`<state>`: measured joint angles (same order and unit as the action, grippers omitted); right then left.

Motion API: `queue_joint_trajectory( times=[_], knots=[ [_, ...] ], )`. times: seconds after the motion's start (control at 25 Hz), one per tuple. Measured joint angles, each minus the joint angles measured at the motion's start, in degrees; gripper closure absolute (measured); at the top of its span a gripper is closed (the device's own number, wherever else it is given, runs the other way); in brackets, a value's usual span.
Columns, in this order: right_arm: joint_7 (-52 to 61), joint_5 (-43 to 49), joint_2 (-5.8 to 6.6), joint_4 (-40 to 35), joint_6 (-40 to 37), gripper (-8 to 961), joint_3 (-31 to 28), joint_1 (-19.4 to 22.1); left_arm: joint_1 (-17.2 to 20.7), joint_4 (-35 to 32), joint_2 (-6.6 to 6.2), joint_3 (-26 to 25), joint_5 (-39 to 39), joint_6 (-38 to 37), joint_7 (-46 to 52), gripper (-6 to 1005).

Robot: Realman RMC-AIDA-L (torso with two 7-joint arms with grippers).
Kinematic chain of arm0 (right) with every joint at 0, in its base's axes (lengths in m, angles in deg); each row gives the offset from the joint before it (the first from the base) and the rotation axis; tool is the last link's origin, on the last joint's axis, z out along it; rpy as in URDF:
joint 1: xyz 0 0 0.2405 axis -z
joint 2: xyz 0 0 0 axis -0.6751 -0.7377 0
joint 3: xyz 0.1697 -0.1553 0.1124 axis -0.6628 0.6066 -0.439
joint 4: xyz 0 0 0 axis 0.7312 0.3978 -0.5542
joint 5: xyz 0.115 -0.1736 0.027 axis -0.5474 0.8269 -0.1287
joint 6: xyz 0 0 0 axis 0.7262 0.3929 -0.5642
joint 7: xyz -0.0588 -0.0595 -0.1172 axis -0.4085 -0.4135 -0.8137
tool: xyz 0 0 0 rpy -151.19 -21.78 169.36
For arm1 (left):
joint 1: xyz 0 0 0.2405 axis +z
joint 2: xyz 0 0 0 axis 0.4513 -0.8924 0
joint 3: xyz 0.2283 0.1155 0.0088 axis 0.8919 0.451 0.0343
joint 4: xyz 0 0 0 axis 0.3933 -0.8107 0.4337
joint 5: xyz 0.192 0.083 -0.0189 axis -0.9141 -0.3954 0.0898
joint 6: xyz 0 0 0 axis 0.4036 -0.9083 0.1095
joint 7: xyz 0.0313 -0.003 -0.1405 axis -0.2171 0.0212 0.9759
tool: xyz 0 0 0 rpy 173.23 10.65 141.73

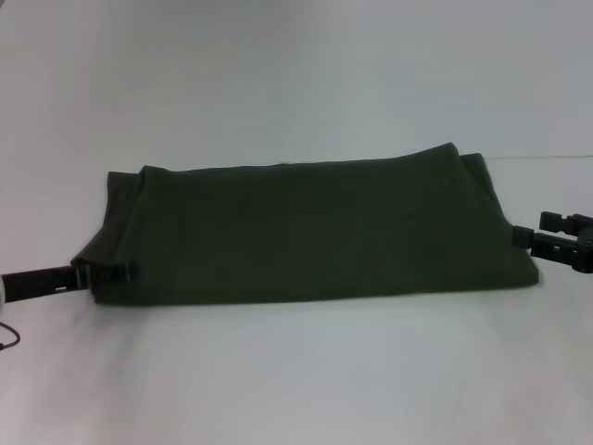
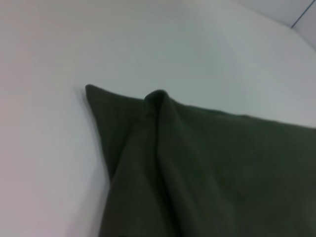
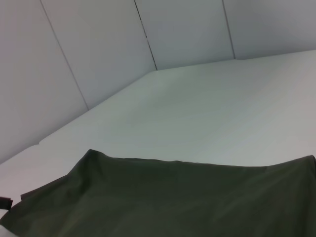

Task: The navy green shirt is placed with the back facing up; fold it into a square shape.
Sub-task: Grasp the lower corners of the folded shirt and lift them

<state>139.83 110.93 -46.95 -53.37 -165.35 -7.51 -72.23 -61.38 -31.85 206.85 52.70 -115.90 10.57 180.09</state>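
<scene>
- Lying across the middle of the white table is the green shirt, folded into a long wide band that runs from the robot's left to its right.
- Its near edge is one long, almost straight fold line.
- At the near left corner of the shirt, the left claw comes in low from the left side. Its thin black fingers sit right at the cloth and seem pinched narrow on the corner.
- At the right end of the shirt, the right claw reaches in from the right side. Its tip touches the shirt's edge, and one cannot tell if it is wide or narrow.
- The left wrist view shows the shirt bunched into a soft ridge, with a small peak where the cloth folds over itself.
- The right wrist view shows the shirt as a smooth flat sheet with a straight far edge.
- The far edge of the shirt has a layer folded over, with corners sticking out at both ends.
- Behind the shirt there is more white table, and then grey wall panels at the back.
</scene>
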Motion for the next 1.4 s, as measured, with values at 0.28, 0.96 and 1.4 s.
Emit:
queue_joint_trajectory(
  times=[0.28,0.96,1.4],
  knots=[
    [0.7,0.0,0.15,0.0,0.8,205,0.4,-0.3,0.0,1.1,0.33,1.5,-1.1,1.3,-3.2,95],
    [0.9,0.0,0.17,0.1,0.9,206,0.4,0.1,-0.5,2.7,0.54,1.6,-0.7,2.6,-8.4,96],
    [1.3,1.9,0.12,0.2,0.3,207,1.3,-0.3,-0.7,2.9,0.54,2.2,-1.0,3.5,-8.0,125]
  ],
)
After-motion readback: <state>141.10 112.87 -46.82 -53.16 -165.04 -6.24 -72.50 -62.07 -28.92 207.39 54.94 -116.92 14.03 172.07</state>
